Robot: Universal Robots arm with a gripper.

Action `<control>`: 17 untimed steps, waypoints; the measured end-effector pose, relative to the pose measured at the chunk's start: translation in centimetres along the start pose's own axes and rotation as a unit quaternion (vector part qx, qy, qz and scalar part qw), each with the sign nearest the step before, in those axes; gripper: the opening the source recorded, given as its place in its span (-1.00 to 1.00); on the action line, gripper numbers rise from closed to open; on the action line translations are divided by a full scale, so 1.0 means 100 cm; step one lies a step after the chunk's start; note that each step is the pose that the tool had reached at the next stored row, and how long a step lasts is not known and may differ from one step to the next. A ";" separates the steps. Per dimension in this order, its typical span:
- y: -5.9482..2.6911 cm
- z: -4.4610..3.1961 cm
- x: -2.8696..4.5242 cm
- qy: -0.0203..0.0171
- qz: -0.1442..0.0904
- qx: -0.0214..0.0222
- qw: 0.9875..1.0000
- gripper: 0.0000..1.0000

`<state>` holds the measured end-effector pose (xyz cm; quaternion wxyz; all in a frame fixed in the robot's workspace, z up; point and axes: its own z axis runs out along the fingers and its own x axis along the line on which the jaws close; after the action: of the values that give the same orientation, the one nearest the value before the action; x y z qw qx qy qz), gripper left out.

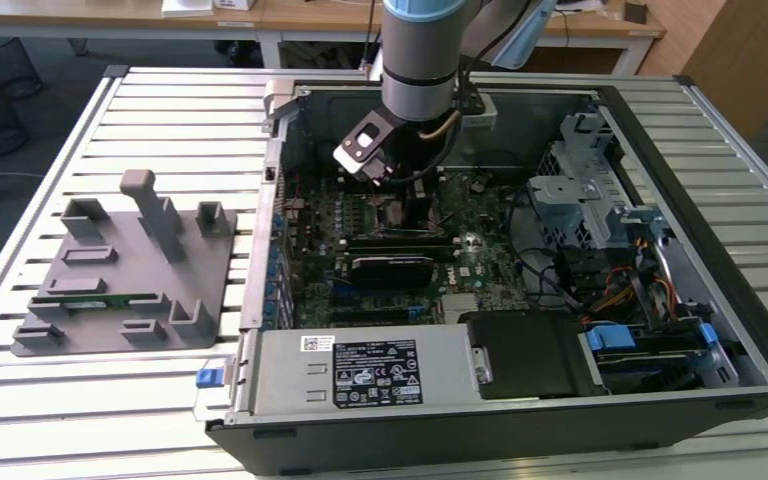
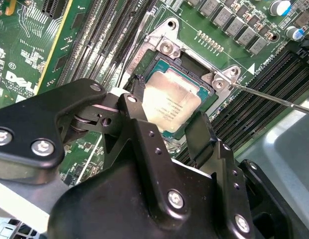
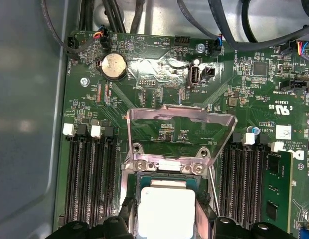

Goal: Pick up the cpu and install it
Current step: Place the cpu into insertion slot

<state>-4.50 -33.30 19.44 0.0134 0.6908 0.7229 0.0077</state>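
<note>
Silver-topped flat square cpu (image 2: 172, 102) sits in the opening of the black-framed square socket (image 2: 190, 63) on the green motherboard (image 3: 144, 59). Cannot tell whether it is fully seated.

Black two-fingered tool (image 2: 170, 105) straddles the cpu and is not clenched on it, one finger beside each of two opposite edges; both wrist views agree.

Bright metal load plate (image 3: 182, 117) is tipped up open at one side of the socket. Thin metal lever (image 2: 274, 97) juts out beside the socket. Long black memory slots (image 3: 89, 174) run along both flanks of the socket.

Exterior view: grey robot arm (image 1: 418, 60) reaches down into the open black computer case (image 1: 491, 440). The case lies on the slatted metal table (image 1: 157, 110), toward the edge at the exterior view's right. Grey plastic parts holder (image 1: 117, 290) sits near the table edge at the exterior view's left, well apart from the tool.
</note>
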 end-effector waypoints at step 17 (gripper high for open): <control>0.0004 -0.0113 0.0000 0.000 0.000 0.000 1.000 -0.43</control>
<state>-4.50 -33.29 20.57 0.0136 0.6908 0.7229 0.0076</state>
